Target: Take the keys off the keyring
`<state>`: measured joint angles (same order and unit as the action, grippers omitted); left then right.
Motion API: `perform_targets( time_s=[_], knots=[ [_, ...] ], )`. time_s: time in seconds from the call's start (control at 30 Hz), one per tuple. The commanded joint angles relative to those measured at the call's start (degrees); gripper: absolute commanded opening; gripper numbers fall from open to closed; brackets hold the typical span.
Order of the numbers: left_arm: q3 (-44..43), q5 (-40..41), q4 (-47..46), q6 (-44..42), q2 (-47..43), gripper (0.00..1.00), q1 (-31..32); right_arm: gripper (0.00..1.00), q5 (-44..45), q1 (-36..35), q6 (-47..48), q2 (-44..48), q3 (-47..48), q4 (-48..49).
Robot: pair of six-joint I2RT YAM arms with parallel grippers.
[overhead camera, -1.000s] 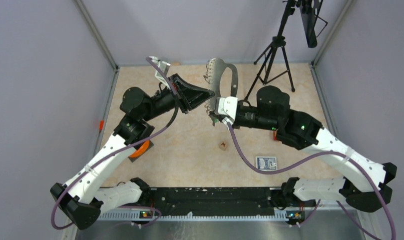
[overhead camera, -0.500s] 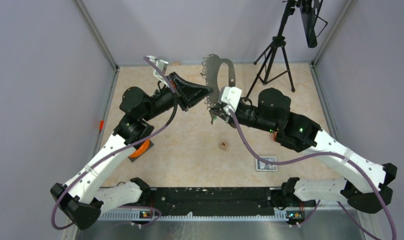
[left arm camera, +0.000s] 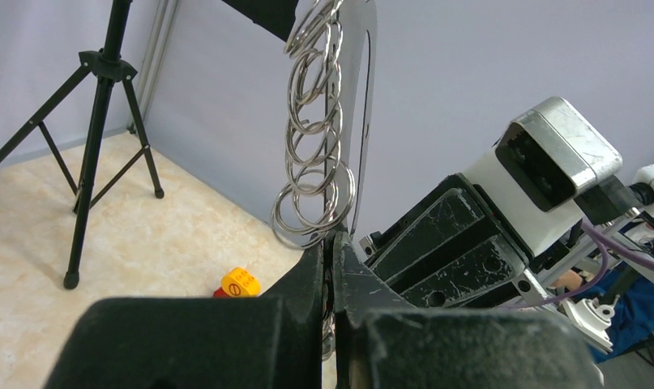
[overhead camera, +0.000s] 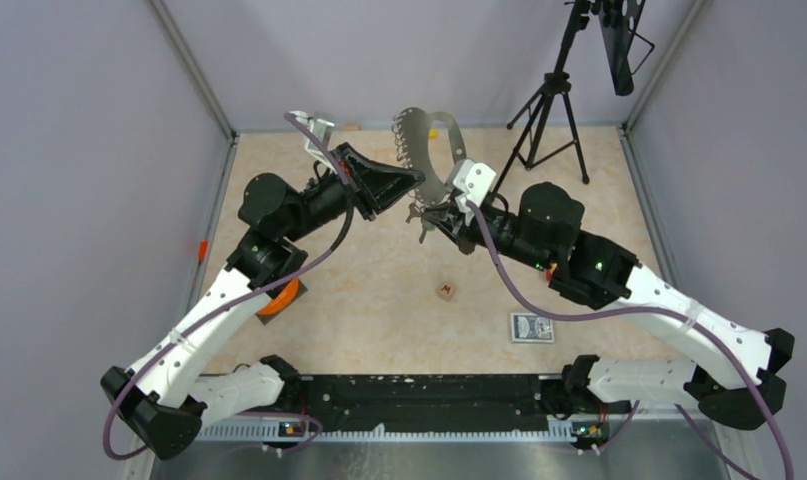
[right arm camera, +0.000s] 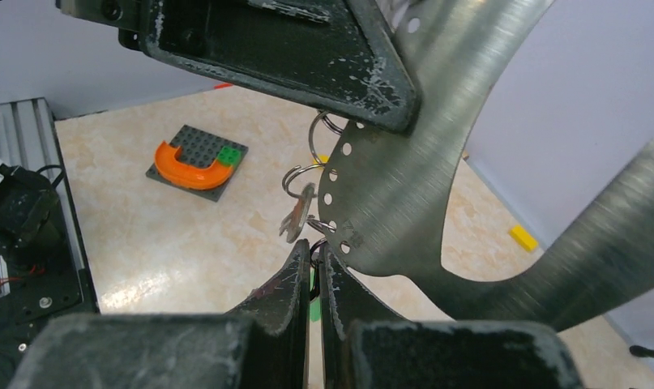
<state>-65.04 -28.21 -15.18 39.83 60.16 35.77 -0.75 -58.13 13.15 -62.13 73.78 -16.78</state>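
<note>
The keyring [overhead camera: 432, 150], a large flat grey loop with a row of holes, is held up in the air between both arms. My left gripper [overhead camera: 417, 181] is shut on its lower edge; in the left wrist view the keyring [left arm camera: 361, 105] stands edge-on above the pinched fingers [left arm camera: 317, 267], with several split rings [left arm camera: 314, 190] hanging along it. My right gripper [right arm camera: 314, 258] is shut on the green-headed key [right arm camera: 311, 285], which sits on a ring at the keyring's [right arm camera: 404, 178] holed edge. Just above those fingertips a silvery key [right arm camera: 296, 215] dangles free.
A black tripod [overhead camera: 547, 110] stands at the back right. On the table lie a small brown cube [overhead camera: 446, 291], a blue card [overhead camera: 532, 326], an orange arch on a grey baseplate [right arm camera: 195, 162], and small yellow pieces [left arm camera: 239, 283] by the back wall.
The right gripper has moved slightly toward the back and turned, and the keyring has tilted and swung left with it. The left arm has barely moved. Both grippers stay shut.
</note>
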Motion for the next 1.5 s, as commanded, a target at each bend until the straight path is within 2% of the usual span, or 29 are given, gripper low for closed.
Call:
perform_targets(
  time_s=[0.0, 0.17, 0.5, 0.77, 0.97, 1.1, 1.3, 1.47],
  knots=[
    [-1.26, -5.06, -5.10, 2.31, -2.76, 0.00, 0.89, 0.00, 8.70, 0.63, -3.59, 0.75, -1.31, 3.48],
    [-1.11, -5.19, -5.08, 2.49, -2.86, 0.00, 0.91, 0.00, 10.56, 0.64, -5.28, 1.74, -2.62, 5.99],
    [-0.89, -5.43, -5.09, 2.69, -2.96, 0.00, 0.93, 0.00, 8.68, 0.65, -6.20, 3.87, -5.34, 10.41],
    [-0.70, -5.60, -5.36, 2.79, -3.03, 0.00, 0.89, 0.00, 8.53, 0.59, -6.38, 4.03, -5.97, 10.55],
    [-0.66, -5.25, -5.07, 2.38, -3.26, 0.00, 0.90, 0.00, 1.90, 0.60, -3.40, 7.53, -10.54, 13.04],
    [-0.47, -5.13, -4.95, 2.29, -3.39, 0.00, 0.88, 0.10, -2.64, 0.62, -1.82, 10.91, -14.01, 14.83],
    [-0.31, -5.06, -5.20, 2.41, -3.34, 0.00, 0.88, 0.24, -4.91, 0.64, -1.59, 15.34, -17.17, 16.34],
    [-0.22, -5.22, -5.19, 2.45, -3.34, 0.00, 0.88, 0.32, -5.76, 0.64, -1.55, 17.28, -18.41, 16.35]
  ],
)
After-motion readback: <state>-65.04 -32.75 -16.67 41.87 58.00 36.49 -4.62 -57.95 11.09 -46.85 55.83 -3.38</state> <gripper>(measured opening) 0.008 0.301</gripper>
